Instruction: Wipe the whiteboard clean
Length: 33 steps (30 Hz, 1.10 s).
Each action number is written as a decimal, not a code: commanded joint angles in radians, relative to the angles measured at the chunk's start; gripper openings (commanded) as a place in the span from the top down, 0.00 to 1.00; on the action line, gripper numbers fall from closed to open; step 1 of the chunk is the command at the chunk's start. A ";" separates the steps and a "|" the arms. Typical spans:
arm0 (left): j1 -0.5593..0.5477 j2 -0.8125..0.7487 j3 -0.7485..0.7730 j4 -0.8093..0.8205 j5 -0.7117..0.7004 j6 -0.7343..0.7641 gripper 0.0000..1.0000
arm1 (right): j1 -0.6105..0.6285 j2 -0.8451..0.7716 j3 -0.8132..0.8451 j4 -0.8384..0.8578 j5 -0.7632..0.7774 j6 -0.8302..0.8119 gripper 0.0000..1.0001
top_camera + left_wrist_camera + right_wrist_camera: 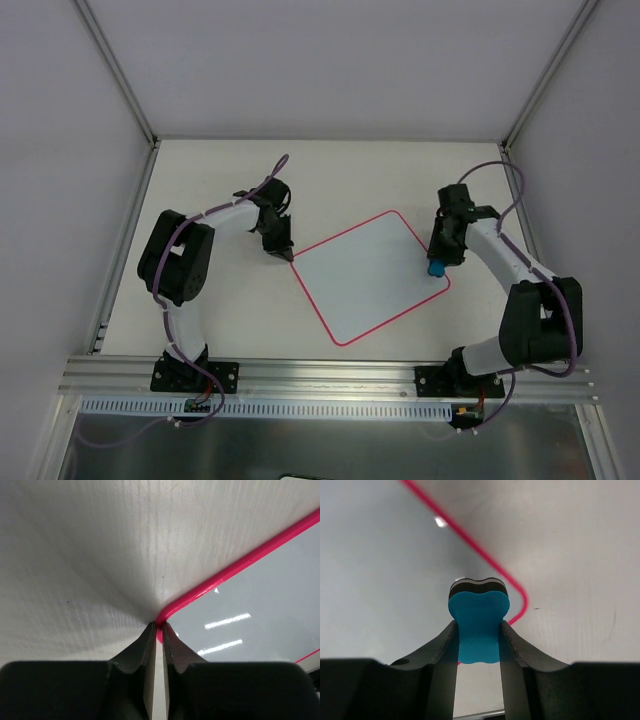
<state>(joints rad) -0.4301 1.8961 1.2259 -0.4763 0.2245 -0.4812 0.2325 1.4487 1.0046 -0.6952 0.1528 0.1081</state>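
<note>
The whiteboard (370, 275) lies flat and turned like a diamond in the middle of the table, with a pink rim and no writing that I can see. My left gripper (283, 255) is at its left corner. In the left wrist view the fingertips (151, 630) are almost together, pinching the pink rim of the board (260, 615) at that corner. My right gripper (438, 262) is shut on a blue eraser (437, 269) at the board's right corner. In the right wrist view the eraser (478, 615) stands between the jaws, over the board (380, 570) just inside its rounded corner.
The cream table top (230, 170) is walled by grey panels at the back and sides. A metal rail (330, 375) runs along the near edge by the arm bases.
</note>
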 commanded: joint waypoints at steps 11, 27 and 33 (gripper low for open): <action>0.040 -0.245 0.084 -0.042 -0.154 0.070 0.35 | -0.453 0.310 0.314 0.022 0.080 0.101 0.93; 0.074 -0.594 -0.009 -0.068 -0.349 0.136 0.01 | -0.481 0.460 0.364 0.020 0.054 0.096 0.24; 0.085 -0.681 0.052 -0.082 -0.415 0.154 0.01 | -0.481 0.187 0.377 -0.010 0.057 0.006 0.01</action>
<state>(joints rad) -0.3580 1.2766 1.2251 -0.5434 -0.1226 -0.3550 -0.2466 1.8297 1.3495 -0.6827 0.1989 0.1635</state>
